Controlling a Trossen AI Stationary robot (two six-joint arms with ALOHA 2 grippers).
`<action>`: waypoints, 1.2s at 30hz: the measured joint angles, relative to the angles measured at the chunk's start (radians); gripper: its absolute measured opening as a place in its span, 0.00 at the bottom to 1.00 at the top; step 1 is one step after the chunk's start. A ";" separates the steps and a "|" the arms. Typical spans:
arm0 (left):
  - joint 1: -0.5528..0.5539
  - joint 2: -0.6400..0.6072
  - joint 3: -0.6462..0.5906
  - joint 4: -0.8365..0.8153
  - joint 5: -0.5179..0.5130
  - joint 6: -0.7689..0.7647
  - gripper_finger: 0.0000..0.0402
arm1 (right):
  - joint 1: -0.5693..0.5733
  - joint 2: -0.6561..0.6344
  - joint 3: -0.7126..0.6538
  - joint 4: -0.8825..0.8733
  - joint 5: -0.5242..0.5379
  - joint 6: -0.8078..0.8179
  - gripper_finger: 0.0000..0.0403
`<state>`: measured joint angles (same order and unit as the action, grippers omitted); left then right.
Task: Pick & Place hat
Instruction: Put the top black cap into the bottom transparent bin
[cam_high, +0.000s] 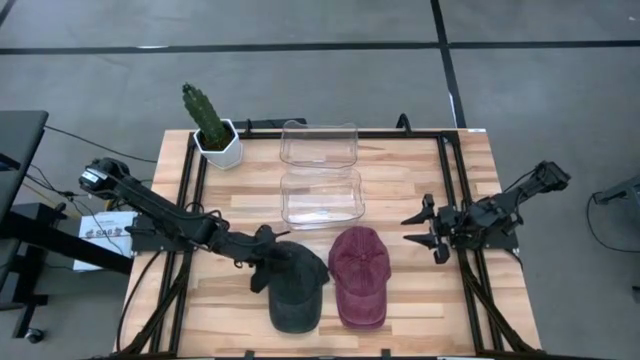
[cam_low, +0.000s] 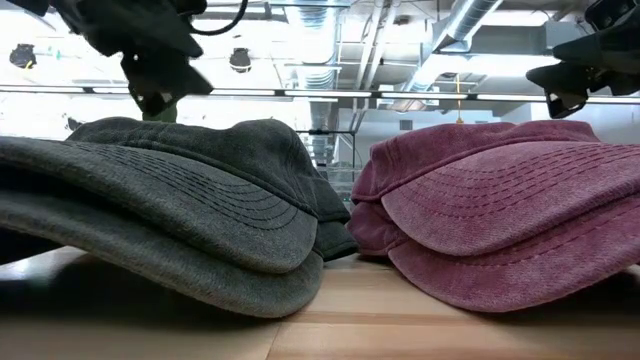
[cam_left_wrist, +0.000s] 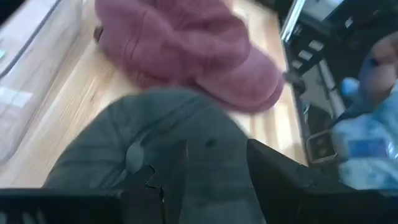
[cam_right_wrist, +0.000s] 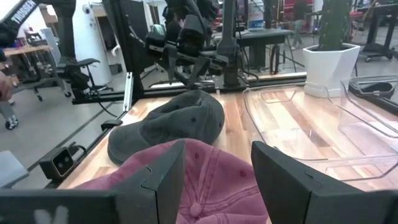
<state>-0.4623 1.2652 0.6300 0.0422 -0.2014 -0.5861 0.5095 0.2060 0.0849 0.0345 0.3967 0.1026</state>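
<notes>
i'm holding left gripper (cam_high: 262, 262) over crown of grey hat (cam_high: 297, 290), fingers apart, gripping nothing. hat lying on another grey hat beside two stacked red hats (cam_high: 358, 272). i'm thinking: sink fingers around crown fold before pinching. right gripper (cam_high: 428, 228) waiting, fingers apart, beside red hats.

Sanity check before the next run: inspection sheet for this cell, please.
Surface: wooden table, dark rails along both sides.
Job's things: two stacked dark grey hats and two stacked maroon hats side by side near the front edge; two clear bins behind them, nothing seen inside.
Clutter: potted cactus at the back left corner.
Grippers: left gripper open, above the top grey hat's crown; right gripper open, right of the maroon hats, holding nothing.
Cables: black leads off the table's left side.
Surroundings: grey floor; office chairs and desks beyond in the right wrist view.
</notes>
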 joint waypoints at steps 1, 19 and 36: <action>0.003 0.000 0.000 -0.030 -0.003 -0.004 0.41 | 0.000 0.009 0.000 0.006 0.000 -0.002 0.43; 0.122 0.051 0.031 -0.124 -0.015 0.212 0.41 | 0.001 0.043 0.000 0.026 -0.005 0.003 0.43; 0.118 0.077 0.031 -0.109 0.061 0.204 0.38 | 0.001 0.043 0.000 0.026 -0.004 0.003 0.43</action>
<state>-0.3440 1.3421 0.6609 -0.0666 -0.1402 -0.3817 0.5102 0.2493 0.0849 0.0605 0.3923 0.1055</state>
